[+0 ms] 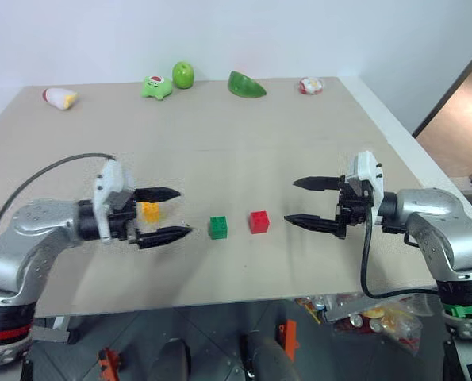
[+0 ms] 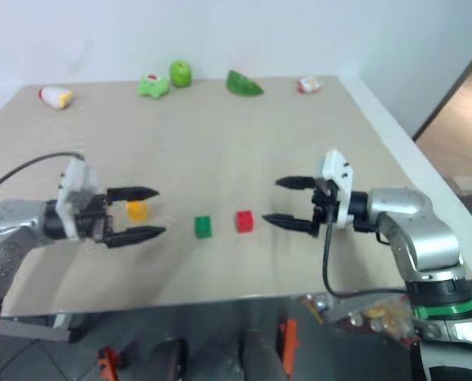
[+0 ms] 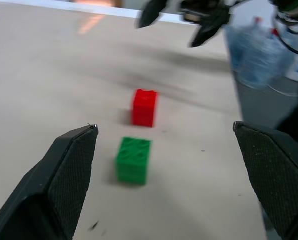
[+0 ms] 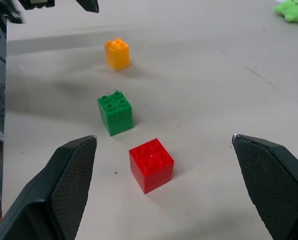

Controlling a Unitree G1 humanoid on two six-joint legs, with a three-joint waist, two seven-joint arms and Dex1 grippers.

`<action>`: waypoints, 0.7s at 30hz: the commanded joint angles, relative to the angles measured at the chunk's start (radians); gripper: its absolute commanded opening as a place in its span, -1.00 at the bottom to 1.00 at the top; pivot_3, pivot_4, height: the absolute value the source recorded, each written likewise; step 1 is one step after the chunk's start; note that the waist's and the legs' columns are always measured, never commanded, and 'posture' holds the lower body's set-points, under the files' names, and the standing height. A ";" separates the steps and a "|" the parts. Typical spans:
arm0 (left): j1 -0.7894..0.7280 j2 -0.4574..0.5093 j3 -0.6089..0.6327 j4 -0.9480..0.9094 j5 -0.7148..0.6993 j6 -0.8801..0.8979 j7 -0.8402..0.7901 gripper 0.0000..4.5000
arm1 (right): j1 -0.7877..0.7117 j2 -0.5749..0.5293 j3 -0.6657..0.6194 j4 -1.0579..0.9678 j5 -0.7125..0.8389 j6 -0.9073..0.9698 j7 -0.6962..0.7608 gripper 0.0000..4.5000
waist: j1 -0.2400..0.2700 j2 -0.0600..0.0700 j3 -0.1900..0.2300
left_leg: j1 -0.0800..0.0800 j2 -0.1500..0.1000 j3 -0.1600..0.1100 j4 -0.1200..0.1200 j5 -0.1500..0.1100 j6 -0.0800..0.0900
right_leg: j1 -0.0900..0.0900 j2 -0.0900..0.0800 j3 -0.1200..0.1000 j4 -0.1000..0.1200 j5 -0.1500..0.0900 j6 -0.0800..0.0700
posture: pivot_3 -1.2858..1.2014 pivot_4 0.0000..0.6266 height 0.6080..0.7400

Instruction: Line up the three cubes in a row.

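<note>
Beige board covers the worktop [image 1: 243, 159], and along its far edge sit several toys — green ones and white-and-red ones — well apart from the action. Nearer the front lie the three small studded plastic cubes: the yellow cube [image 1: 149, 211], the green cube [image 1: 218, 227] and the red cube [image 1: 259, 221]. They already run roughly left to right, each resting free on the board, none touching its neighbour.

The left gripper [image 1: 169, 213] hovers with its two black fingers spread wide, empty; from the head view the yellow cube appears between them, though in the right wrist view it stands clear of the fingertips. The right gripper [image 1: 303, 202] hangs just beside the red cube, fingers equally wide apart, holding nothing.

Judged from this layout, the row looks close to done, so the sensible move is restraint: check whether the yellow cube sits slightly off the line the other two make and a bit farther out, and if it needs a nudge, close on its flat sides squarely, low down, and set it without bumping the green one.

Whether the gaps are even is hard to tell — the views disagree on alignment. The left wrist view is blurred.
</note>
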 commanded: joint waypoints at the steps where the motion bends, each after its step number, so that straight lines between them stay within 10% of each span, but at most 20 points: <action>1: 0.126 0.041 0.151 0.063 0.038 -0.114 -0.022 0.99 | -0.004 0.012 0.002 -0.063 0.021 0.004 -0.003 1.00 | -0.001 0.000 0.000 | 0.001 0.000 0.000 -0.001 0.000 0.000 | 0.000 0.000 0.000 0.000 0.000 -0.001 | 0.03 -0.52 0.90; 21: 0.117 -0.039 0.028 0.461 0.218 -0.439 -0.020 0.99 | -0.013 0.060 0.033 -0.226 0.091 0.088 -0.047 1.00 | 0.010 0.000 0.000 | 0.000 0.002 0.000 -0.001 0.000 0.000 | -0.001 0.002 -0.001 0.000 0.000 -0.004 | 0.03 -0.52 0.90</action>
